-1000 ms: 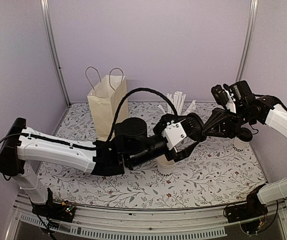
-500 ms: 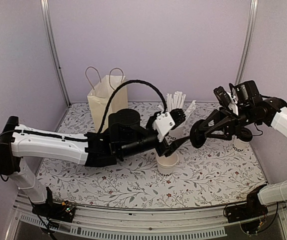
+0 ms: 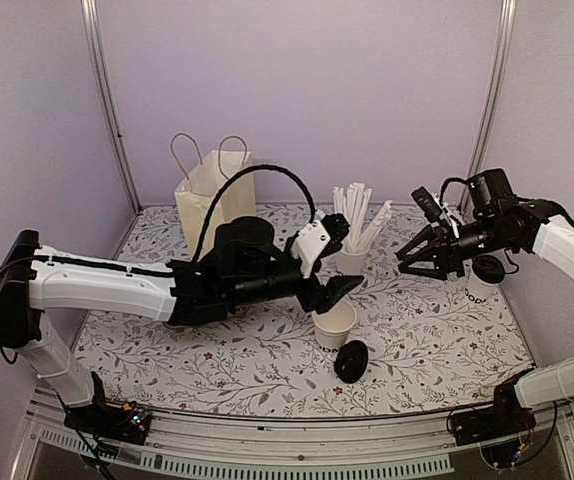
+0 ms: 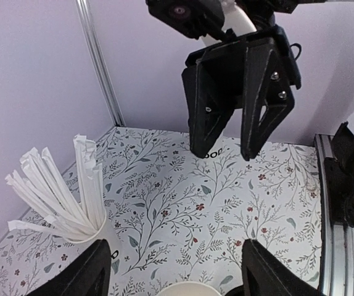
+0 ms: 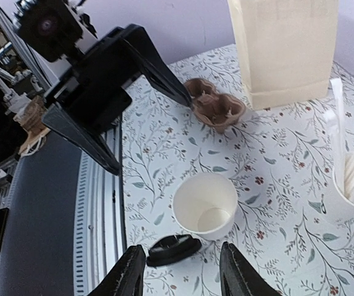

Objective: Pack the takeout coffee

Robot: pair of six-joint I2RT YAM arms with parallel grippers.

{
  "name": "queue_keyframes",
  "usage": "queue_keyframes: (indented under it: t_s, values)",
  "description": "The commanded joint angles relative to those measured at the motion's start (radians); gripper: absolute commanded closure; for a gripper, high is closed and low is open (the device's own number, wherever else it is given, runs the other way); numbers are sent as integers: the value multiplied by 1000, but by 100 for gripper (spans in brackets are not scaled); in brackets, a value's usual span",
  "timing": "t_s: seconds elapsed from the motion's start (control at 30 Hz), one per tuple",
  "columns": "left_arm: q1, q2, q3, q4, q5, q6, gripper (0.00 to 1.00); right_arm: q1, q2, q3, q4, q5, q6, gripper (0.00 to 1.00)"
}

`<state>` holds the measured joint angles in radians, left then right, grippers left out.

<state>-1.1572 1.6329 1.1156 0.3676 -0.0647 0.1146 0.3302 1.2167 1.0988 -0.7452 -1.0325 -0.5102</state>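
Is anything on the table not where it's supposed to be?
Yes. The black lid lies on the table right beside the open white cup instead of sitting on top of it, so that cup stands uncovered.

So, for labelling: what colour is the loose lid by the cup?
Black round lid, right wrist view.
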Motion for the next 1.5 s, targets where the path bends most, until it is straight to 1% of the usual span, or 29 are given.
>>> queue_keyframes:
  t_s: [0.0,0.13,0.2,0.3,0.37,0.4,0.43,0.5,0.63,0.73,0.9,1.0,1.2,1.23,1.47]
  values:
    - [8,-11,10,-95,14,-52,24,-10,15,-32,-117,197,-176,56]
    - [10,-41,5,-204,25,-85,21,6,-17,-129,-161,319,-326,56]
    - [16,-37,20,-279,32,-110,21,39,-35,-178,-162,367,-356,56]
    - [22,-26,33,-361,29,-165,19,122,-44,-229,-155,401,-382,55]
    - [39,-16,35,-434,34,-240,18,204,-48,-255,-134,426,-377,55]
    - [55,-9,42,-460,51,-278,18,253,-50,-268,-114,455,-368,55]
    - [74,1,53,-488,104,-314,18,293,-48,-281,-91,487,-359,55]
    - [110,26,86,-540,164,-381,20,343,-35,-293,-61,529,-342,55]
    - [151,87,178,-644,237,-437,24,349,22,-271,-48,526,-324,55]
    - [164,141,263,-728,259,-452,27,351,37,-266,-27,535,-299,56]
    - [171,251,390,-856,242,-437,36,351,16,-267,-18,537,-267,56]
    - [171,296,435,-890,222,-422,39,351,5,-270,-15,536,-250,56]
    - [171,371,506,-963,205,-396,50,352,-17,-274,-16,531,-236,56]
    - [172,377,510,-969,204,-392,53,352,-17,-273,-18,532,-237,56]
    - [172,371,507,-972,195,-382,87,360,6,-261,-11,519,-237,56]
